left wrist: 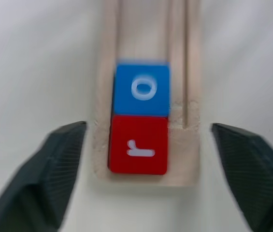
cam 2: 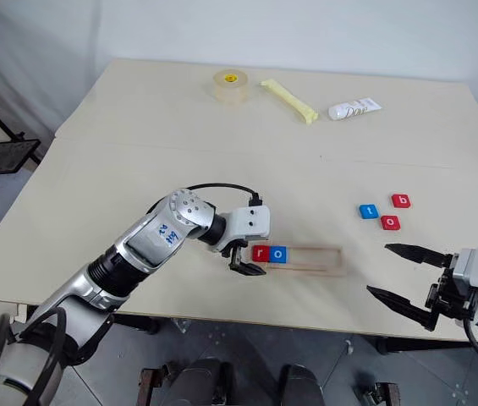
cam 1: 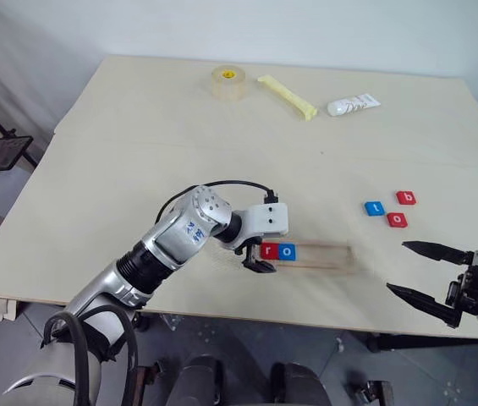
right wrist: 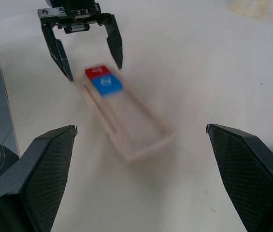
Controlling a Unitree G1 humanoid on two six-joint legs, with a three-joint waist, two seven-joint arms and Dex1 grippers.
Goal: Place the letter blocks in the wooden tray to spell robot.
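- Two of five tiles sat in the long pale-wood tray point(cam 1: 319, 255): a red square block with a white "r" point(cam 1: 269, 250) at its left end and, touching it, a blue square block with a white "o" point(cam 1: 287, 251). The rest of the recessed slot lay bare.
- The left gripper point(cam 1: 258, 259) hovered at that left end, its black fingers spread wide to either side of the red "r" and pinching nothing, so the placing of the "o" looked finished and the release done.
- The right gripper point(cam 1: 429, 271) waited low at the right of the frame, near the table's front edge, fingers point(cam 1: 431, 250) spread apart and empty.
- The three loose tiles lay clustered right of centre, well apart from the tray: a blue "t" block point(cam 1: 375, 208), a red "b" block point(cam 1: 406, 198) and a red "o" block point(cam 1: 397, 220).
- By my reading, the next move called for the red "b": it lay nearer the right gripper, which would have to pinch its edges and set it flush against the blue "o".
- The tiles looked flat and thin, likely to slip from a shallow pinch.
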